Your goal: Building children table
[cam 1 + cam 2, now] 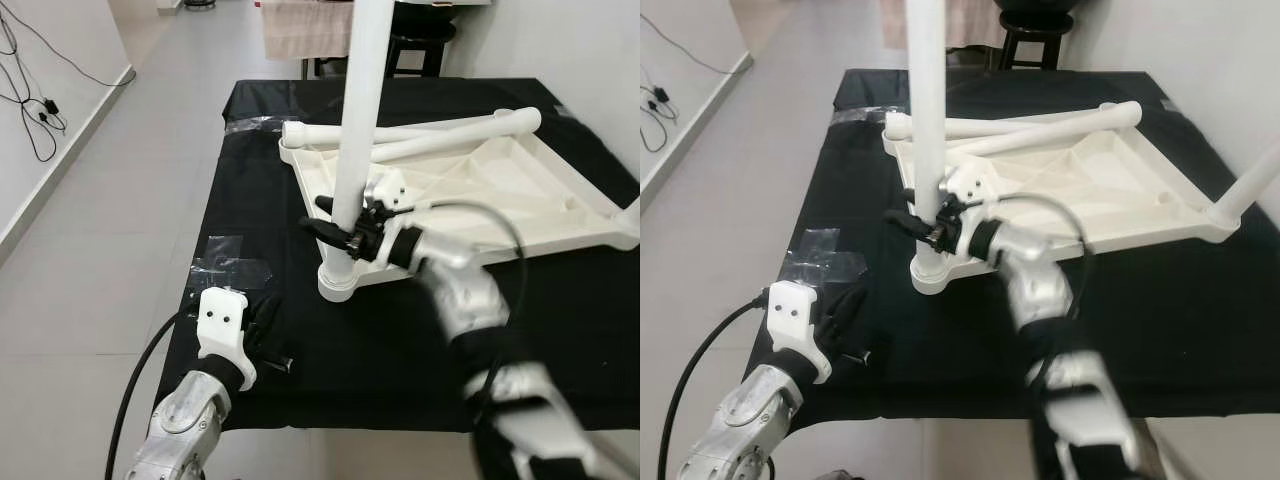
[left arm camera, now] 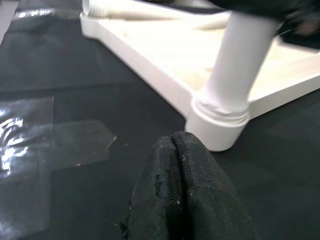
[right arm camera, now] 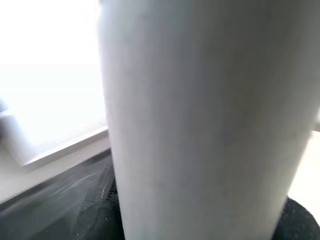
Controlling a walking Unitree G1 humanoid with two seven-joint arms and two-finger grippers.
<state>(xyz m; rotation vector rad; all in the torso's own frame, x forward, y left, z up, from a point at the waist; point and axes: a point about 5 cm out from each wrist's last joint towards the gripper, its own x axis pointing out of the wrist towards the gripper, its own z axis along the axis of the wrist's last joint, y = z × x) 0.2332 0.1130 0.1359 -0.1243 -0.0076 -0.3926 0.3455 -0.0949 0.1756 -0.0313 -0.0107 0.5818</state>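
White smooth plastic upright table leg (image 1: pixel 360 110) looked light, stiff and slippery; the right gripper (image 1: pixel 348 230) clamped it low, near its corner socket. The left gripper (image 2: pixel 182 190) rested closed.

A black-covered table (image 1: pixel 560 340) carries the upturned white tabletop (image 1: pixel 500 190), with clear tape patches (image 1: pixel 228 262) alongside.

Count of parts on the counter

One white tabletop (image 1: pixel 500 190), upside down on one black-covered counter (image 1: pixel 400 340). Four white legs: one upright (image 1: pixel 358 140) at the near corner, two lying (image 1: pixel 440 135) across the far edge, one (image 1: pixel 1248 185) at the right corner. Three tape patches (image 1: pixel 228 262). Two tools: left tool (image 1: pixel 268 335), right tool (image 1: pixel 345 228).
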